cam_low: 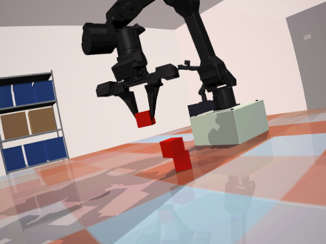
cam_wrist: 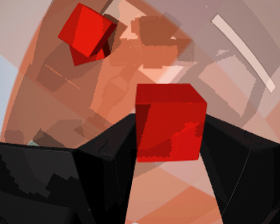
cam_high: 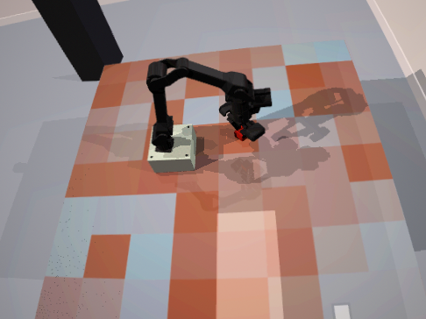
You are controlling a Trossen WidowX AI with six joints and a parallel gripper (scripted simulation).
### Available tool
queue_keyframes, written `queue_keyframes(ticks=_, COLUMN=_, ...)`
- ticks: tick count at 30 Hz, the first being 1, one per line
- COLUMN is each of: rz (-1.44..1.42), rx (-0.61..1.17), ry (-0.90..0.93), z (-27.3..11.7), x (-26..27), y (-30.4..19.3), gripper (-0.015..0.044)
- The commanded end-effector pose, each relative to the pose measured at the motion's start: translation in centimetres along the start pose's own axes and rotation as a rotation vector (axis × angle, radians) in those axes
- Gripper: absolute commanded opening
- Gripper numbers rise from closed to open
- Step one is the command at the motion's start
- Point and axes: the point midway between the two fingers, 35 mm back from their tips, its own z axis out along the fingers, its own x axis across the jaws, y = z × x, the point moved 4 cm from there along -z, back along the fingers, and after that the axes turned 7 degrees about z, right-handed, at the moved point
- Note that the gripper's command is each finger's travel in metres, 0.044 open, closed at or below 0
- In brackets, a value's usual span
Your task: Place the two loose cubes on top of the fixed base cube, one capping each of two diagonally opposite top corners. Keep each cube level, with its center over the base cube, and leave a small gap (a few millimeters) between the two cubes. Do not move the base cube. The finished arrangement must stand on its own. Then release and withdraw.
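Gripper (cam_low: 145, 111) is hanging in the air, fingers pointing down, pinching a red cube (cam_low: 145, 118) between its tips. In the wrist view the same cube (cam_wrist: 170, 130) is sitting squarely between the two dark fingers, one face toward the lens.

Held cube is riding well above the floor, apart from everything below it.

Stack (cam_low: 175, 153) is standing on the checkered floor (cam_low: 235, 190) below and a little right of the held cube in the exterior view. A second red cube (cam_low: 171, 147) is resting on the base cube (cam_low: 182, 160), offset toward one corner so part of it is overhanging. In the wrist view the stack (cam_wrist: 88, 32) is showing at upper left, away from the fingers.

Arm (cam_high: 197, 74) is reaching out to the right from its pale pedestal (cam_high: 173, 150), which is sitting left of the middle of the checkered patch in the top view. In the top view the gripper (cam_high: 245, 131) is hovering to the right of the pedestal with the held cube showing as a small red spot. The stack cannot be made out in that view.

Shelf (cam_low: 28, 120) with blue and brown boxes is standing against the far wall at left.
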Motion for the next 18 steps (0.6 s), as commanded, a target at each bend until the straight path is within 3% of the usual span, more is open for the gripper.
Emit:
queue_keyframes(ticks=1, rz=0.061, rx=-0.007, ry=-0.008, z=-0.1, x=0.7, y=0.2, gripper=0.0105)
queue_keyframes(ticks=18, rz=0.384, rx=-0.020, ry=-0.005, z=0.1, x=4.9, y=0.9, gripper=0.0105)
